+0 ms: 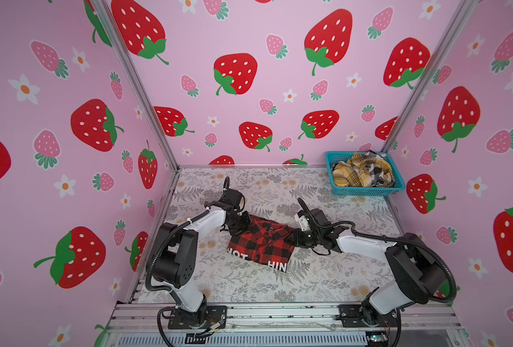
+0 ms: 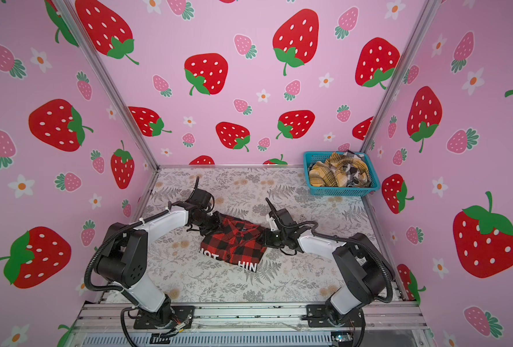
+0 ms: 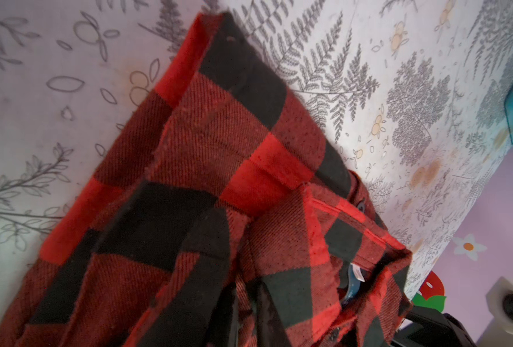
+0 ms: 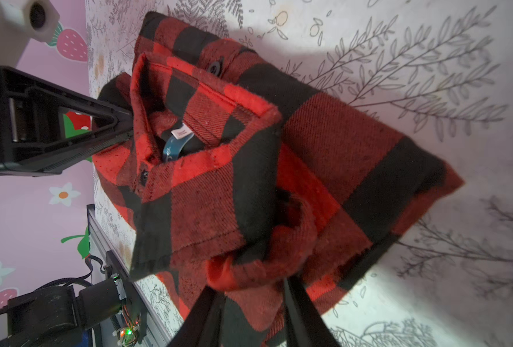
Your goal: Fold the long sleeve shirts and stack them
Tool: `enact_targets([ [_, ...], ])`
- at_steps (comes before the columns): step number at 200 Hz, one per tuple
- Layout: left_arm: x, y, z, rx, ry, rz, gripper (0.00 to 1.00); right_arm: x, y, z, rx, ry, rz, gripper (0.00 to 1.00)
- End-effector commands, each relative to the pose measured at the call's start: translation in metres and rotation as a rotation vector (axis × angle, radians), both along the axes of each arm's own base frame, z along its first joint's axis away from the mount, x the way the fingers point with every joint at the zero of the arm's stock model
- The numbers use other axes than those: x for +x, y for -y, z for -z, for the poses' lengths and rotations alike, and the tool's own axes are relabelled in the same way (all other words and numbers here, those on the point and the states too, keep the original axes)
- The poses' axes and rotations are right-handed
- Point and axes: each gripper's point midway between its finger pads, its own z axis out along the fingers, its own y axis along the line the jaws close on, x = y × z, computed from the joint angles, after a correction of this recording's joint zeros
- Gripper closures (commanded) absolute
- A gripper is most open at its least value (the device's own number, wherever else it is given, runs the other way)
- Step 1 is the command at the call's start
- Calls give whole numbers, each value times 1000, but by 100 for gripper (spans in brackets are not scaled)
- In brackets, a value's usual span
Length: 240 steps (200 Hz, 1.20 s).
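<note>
At frame centre, left pincer (image 1: 239, 229) clenches an upper corner of the folded red-and-black shirt (image 1: 261, 245) and right pincer is part open at its side; uneven pulling could unravel its fold.

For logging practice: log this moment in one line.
left gripper: shut on red-and-black check shirt; right gripper: part open at same; yellow plaid shirt: in teal basket

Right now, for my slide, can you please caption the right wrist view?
Right gripper is part open at the folded red-and-black shirt that left gripper pinches on the fern-print table.
</note>
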Motion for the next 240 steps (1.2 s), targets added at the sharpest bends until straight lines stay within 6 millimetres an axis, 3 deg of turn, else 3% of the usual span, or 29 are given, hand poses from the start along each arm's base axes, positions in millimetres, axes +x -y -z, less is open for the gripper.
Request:
enact_targets([
  [1,2,3,5,-8,-16,0,85,-7,0,7,-15,-21,14,64],
  [48,0,3,10,-7,-30,4,86,-16,20,8,-63,-19,67,60],
  [96,-1,3,8,-9,-25,5,86,-25,2,7,-30,-27,15,60],
  [159,0,4,6,-13,-20,9,86,-28,2,10,-16,-37,21,76],
  [186,1,5,4,-16,-19,9,87,-26,2,14,-32,-44,27,63],
  [203,2,6,2,-18,-12,11,87,-28,4,20,-51,-62,35,63],
  [222,2,6,2,-20,-12,12,87,-32,4,25,-55,-86,36,67],
  [240,2,6,3,-19,-14,12,88,-34,0,24,-44,-82,26,79],
])
